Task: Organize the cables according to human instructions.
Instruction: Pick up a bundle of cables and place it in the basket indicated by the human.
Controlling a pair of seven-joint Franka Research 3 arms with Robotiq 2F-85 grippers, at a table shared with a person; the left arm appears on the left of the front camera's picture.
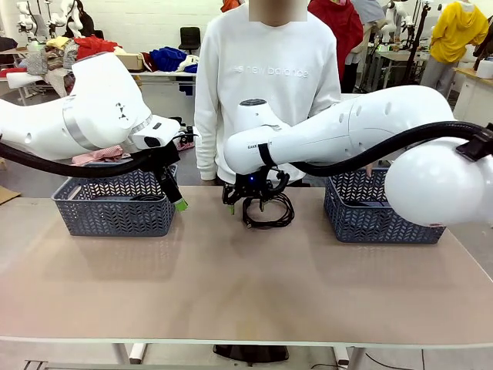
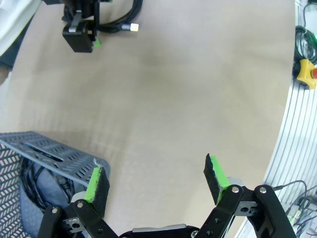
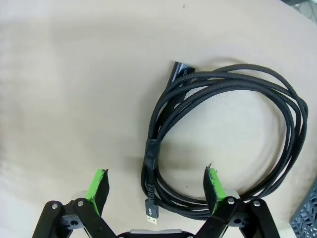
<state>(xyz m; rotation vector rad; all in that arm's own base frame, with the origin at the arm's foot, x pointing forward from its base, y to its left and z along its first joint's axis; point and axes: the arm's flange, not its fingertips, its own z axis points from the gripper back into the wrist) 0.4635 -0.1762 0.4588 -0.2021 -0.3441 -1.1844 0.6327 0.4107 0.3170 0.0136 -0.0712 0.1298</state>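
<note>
Step in hand: pick-up approach. The right end effector [image 3: 156, 186], jaws fully spread and empty, hovers over 1 coiled cable [image 3: 228, 144] lying on the desk [image 1: 231, 285]. Next: descend, straddle the bundled strands, close. The left end effector [image 2: 156, 181] is wide open, empty.

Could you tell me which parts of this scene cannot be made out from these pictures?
- Front view: part of the coiled black braided cable is hidden behind the open right gripper.
- Front view: contents of the right grey plastic basket are blocked by the right arm.
- Left wrist view: the left grey basket is cut off by the edge; the dark cords inside are uncountable.
</note>
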